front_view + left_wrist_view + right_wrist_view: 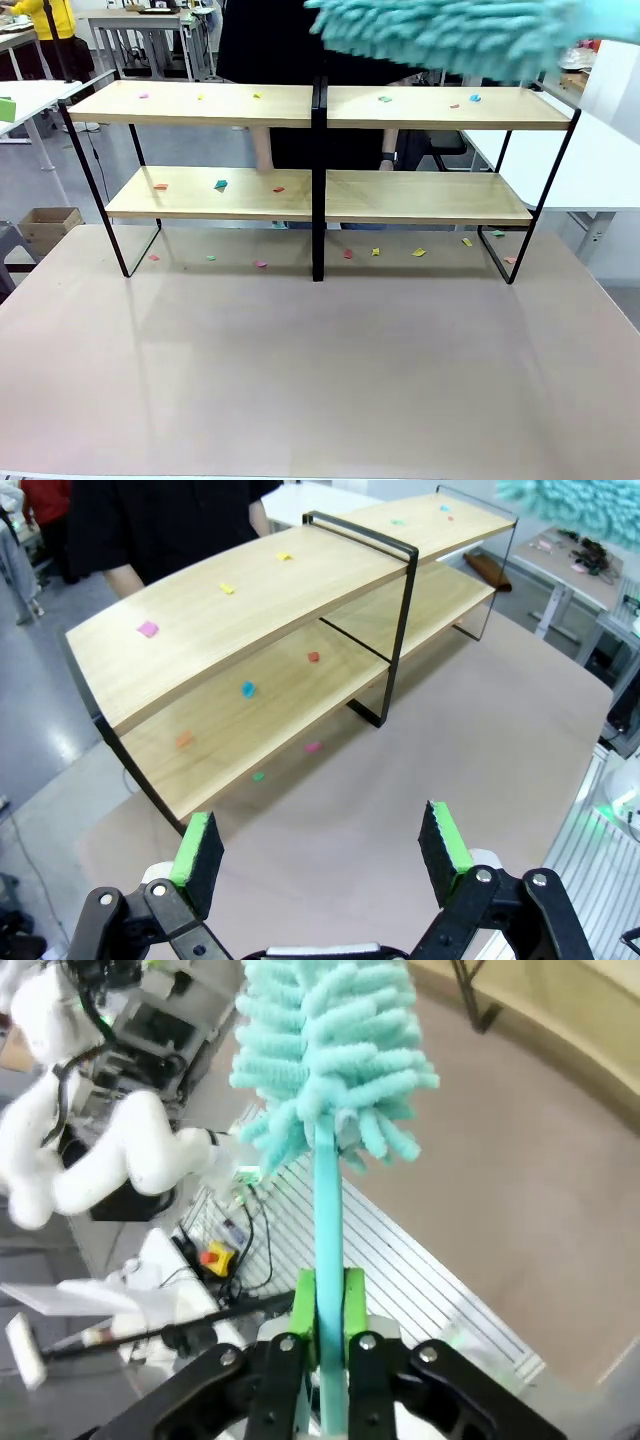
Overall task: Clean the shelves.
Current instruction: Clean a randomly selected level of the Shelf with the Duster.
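The shelves (200,104) are a two-tier rack of light wooden boards on a thin black frame, standing at the far half of the table; they also show in the left wrist view (250,600). Small coloured paper scraps (220,184) lie on the boards and on the table beneath. A fluffy teal duster (450,35) hovers above the rack's upper right board. My right gripper (328,1295) is shut on the duster's teal handle (326,1210). My left gripper (320,845) hangs open over the table, in front of the rack's left end, with nothing between its fingers.
A person in dark clothes (270,40) stands behind the rack. The pinkish table (320,370) stretches bare toward me. A white table (600,160) stands at the right, another at the far left, with a cardboard box (48,225) on the floor.
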### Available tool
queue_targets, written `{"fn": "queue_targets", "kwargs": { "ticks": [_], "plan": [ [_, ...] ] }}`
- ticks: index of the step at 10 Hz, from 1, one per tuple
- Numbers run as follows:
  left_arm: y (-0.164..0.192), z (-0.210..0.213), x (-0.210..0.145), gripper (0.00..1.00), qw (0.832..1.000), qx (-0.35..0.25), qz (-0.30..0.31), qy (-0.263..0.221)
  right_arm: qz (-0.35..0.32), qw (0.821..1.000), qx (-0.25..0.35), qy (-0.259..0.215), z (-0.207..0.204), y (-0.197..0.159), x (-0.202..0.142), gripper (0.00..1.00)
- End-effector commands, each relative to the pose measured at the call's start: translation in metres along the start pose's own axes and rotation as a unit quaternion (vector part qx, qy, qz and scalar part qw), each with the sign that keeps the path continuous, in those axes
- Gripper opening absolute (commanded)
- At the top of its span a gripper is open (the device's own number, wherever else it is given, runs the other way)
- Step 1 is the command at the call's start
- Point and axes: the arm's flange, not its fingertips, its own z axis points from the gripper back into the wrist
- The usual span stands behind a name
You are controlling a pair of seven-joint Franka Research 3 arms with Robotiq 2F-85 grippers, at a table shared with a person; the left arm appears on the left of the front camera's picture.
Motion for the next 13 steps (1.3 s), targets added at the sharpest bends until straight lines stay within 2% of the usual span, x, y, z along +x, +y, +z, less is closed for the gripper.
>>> {"fn": "queue_targets", "kwargs": {
  "ticks": [1,3,4,5,6,7,8,9,11,13],
  "plan": [
    [-0.001,0.000,0.000,1.00,1.000,0.003,0.002,0.003,-0.073,0.995,-0.070,0.004,-0.046,0.039,0.092,0.12],
    [-0.001,0.000,0.000,1.00,1.000,0.003,0.002,0.003,-0.128,0.973,-0.187,-0.033,-0.101,0.078,0.156,0.12],
    [-0.001,0.000,0.000,1.00,1.000,0.003,0.002,0.003,-0.112,0.963,-0.237,-0.066,-0.121,0.080,0.175,0.12],
    [-0.001,0.000,0.000,1.00,1.000,0.003,0.002,0.003,-0.102,0.965,-0.230,-0.076,-0.125,0.070,0.188,0.12],
    [-0.001,0.000,0.000,1.00,1.000,0.003,0.002,0.003,-0.041,0.992,-0.108,0.058,-0.120,0.066,0.176,0.12],
    [-0.001,0.000,0.000,1.00,1.000,0.003,0.002,0.003,-0.083,0.974,-0.195,-0.082,-0.138,0.080,0.171,0.12],
    [-0.001,0.000,0.000,1.00,1.000,0.003,0.002,0.003,-0.076,0.979,-0.182,-0.046,-0.145,0.069,0.180,0.12],
    [-0.001,0.000,0.000,1.00,1.000,0.003,0.002,0.003,-0.119,0.967,-0.216,-0.067,-0.149,0.072,0.181,0.12],
    [-0.001,0.000,0.000,1.00,1.000,0.003,0.002,0.003,-0.145,0.956,-0.236,-0.092,-0.187,0.074,0.208,0.12],
    [-0.001,0.000,0.000,1.00,1.000,0.003,0.002,0.003,-0.180,0.944,-0.258,-0.099,-0.206,0.070,0.221,0.12]
  ]
}}
